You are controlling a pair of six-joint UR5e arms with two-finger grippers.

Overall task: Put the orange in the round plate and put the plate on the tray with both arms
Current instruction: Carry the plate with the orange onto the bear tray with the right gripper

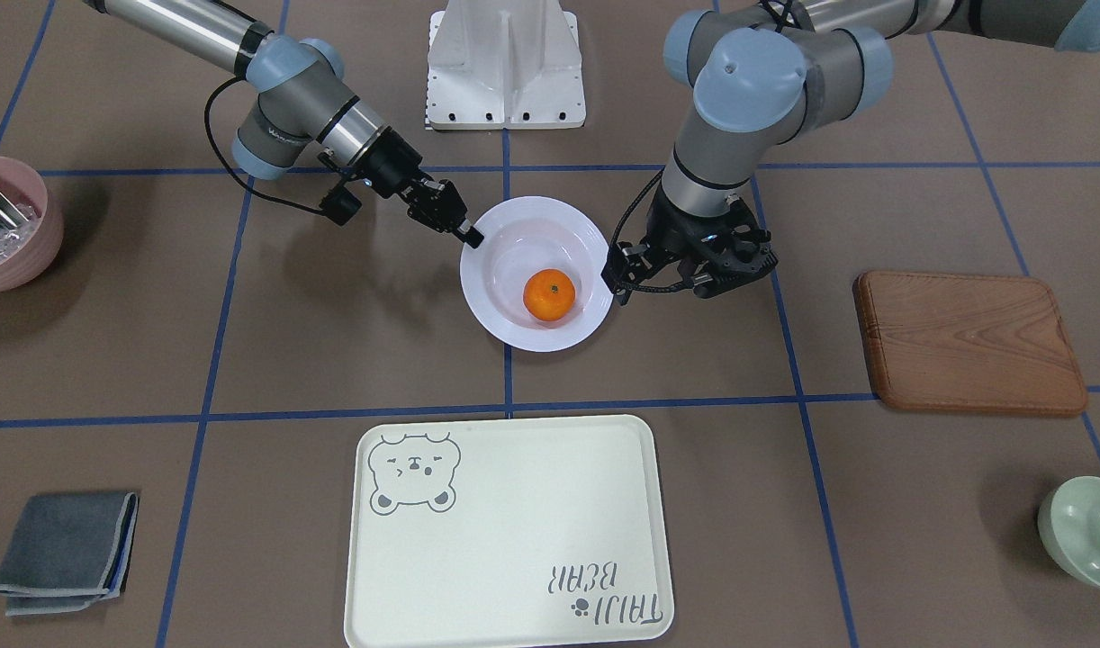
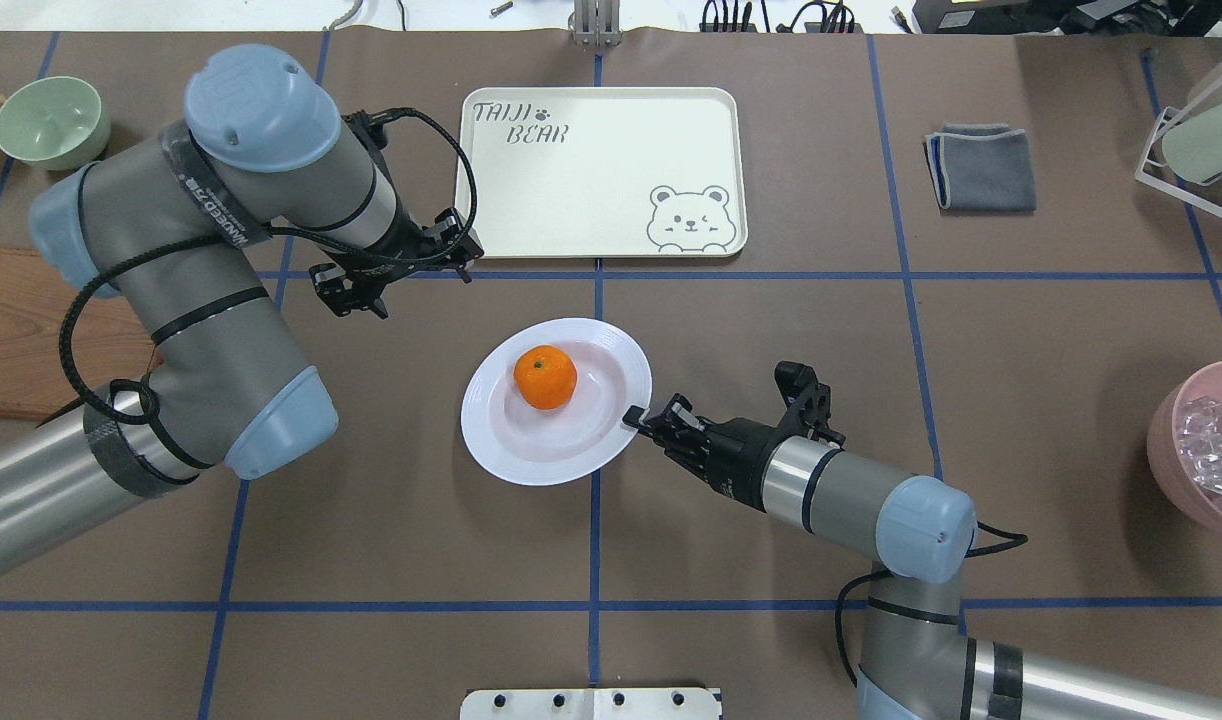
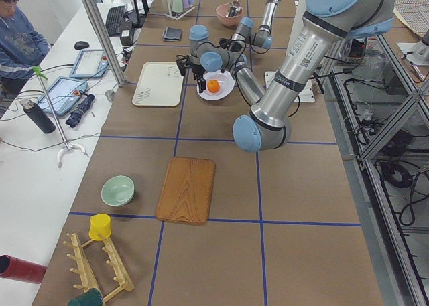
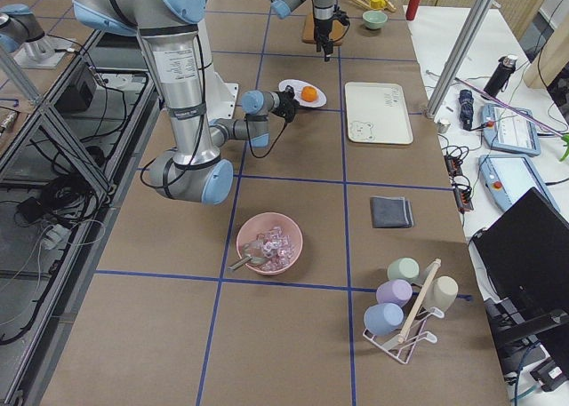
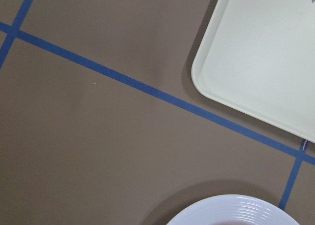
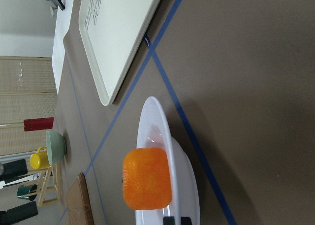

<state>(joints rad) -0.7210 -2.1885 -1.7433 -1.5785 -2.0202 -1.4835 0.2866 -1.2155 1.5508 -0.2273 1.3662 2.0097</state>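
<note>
In the middle of the front-facing view, a glossy white round plate point(image 1: 514, 335) with a ridged rim, held up above the brown table point(image 1: 334, 342). Carries a small, bright round orange point(image 1: 549, 294) in its sunken centre, stem dimple up. Is apart from the large cream-yellow rectangular tray point(image 1: 514, 540) at the lower middle of that frame, with a blue tape line between the two.

At the plate's upper left edge there, the black two-finger right gripper point(image 1: 471, 238), reaching in low from the upper left. Looks closed down narrow on the rim. Shows, in the right wrist view, a black fingertip point(image 6: 177, 221) against the rim at the bottom of the frame, with the orange just above it.

Just right of the plate in the same front view, the black left gripper point(image 1: 734, 274), pointing down. Looks spread open and grips nothing. Hangs over bare table. Sees, through its wrist camera, the plate's rim at the bottom edge and a tray corner at the upper right.

Elsewhere in the front view: a brown wooden board point(image 1: 969, 342) at the right, a pale green bowl point(image 1: 1086, 531) at the lower right, a pink bowl point(image 1: 10, 225) at the left edge, a folded grey cloth point(image 1: 64, 540) at the lower left.
</note>
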